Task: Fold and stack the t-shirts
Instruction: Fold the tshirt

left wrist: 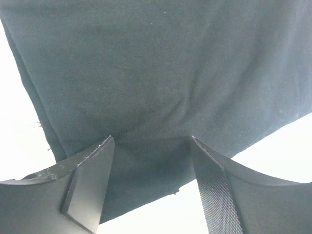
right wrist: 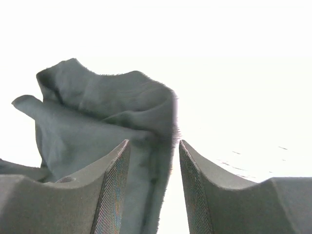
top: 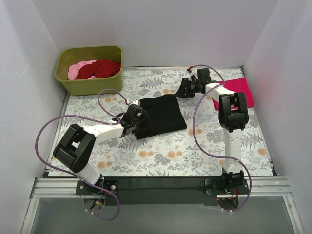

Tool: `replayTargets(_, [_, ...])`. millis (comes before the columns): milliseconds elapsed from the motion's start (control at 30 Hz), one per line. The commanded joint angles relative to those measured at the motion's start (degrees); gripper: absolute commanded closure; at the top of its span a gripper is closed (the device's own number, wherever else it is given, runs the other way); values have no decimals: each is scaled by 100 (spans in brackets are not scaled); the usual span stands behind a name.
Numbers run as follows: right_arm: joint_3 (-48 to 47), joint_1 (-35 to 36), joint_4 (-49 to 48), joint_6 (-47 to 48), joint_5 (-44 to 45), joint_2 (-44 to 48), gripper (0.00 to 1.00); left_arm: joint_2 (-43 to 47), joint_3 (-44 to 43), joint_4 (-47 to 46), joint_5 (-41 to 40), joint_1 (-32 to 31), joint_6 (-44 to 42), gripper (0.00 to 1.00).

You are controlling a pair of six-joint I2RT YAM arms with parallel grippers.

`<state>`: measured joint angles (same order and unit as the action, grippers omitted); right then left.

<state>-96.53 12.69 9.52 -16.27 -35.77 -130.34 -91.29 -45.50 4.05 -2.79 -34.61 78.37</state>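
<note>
The black t-shirt (top: 163, 114) lies partly folded in the middle of the table. My left gripper (top: 132, 117) is open at the shirt's left edge; in the left wrist view its jaws (left wrist: 151, 139) stand wide apart over the black cloth (left wrist: 156, 63). My right gripper (top: 184, 89) is open at the shirt's far right corner; in the right wrist view (right wrist: 153, 142) a rumpled edge of the black cloth (right wrist: 97, 112) lies between the fingers. The magenta-pink t-shirt (top: 241, 90) lies folded at the far right. The dark red t-shirt (top: 100, 69) and pale pink t-shirt (top: 78, 68) sit in the tub.
The olive-green tub (top: 87, 85) stands at the far left corner. The floral table cloth (top: 165, 156) covers the table. White walls close in the left, back and right sides. A black rail (top: 161, 184) runs along the near edge.
</note>
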Motion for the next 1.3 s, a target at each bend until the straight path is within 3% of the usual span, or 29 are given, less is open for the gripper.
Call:
replayTargets(0, [264,-82,-459,-377,-9,351,56,128,-186,315,-151,-19,-41,38])
replayTargets(200, [1950,-65,-1713,-753,-412,1878,56,375,-758,193,-249,410,-260,37])
replayTargets(333, [2699,-4,-1997,-1018,-843,2372,59,-134,-1207,96,-38,789,-349,44])
replayTargets(600, [4132,76,-2209,-1080,-1135,2602,64,-1574,-2094,-63,199,1193,-498,62])
replayTargets(867, [5521,-310,-2393,-913,-1116,2364,67,-2104,-2332,-28,656,1597,-357,78])
replayTargets(1067, [6005,-399,-2376,-834,-1089,2680,69,-2218,-2429,-27,902,1782,-287,78])
replayTargets(1167, [5918,-390,-2376,-904,-1213,3023,69,-1991,-2456,-62,1297,1774,-296,69])
replayTargets(1200, [5831,-381,-2376,-948,-1248,3224,69,-1885,-2429,-132,1420,1747,-331,59])
replayTargets(1267, [5445,-355,-2376,-1027,-1336,3392,69,-1613,-2263,-370,1536,1686,-524,49])
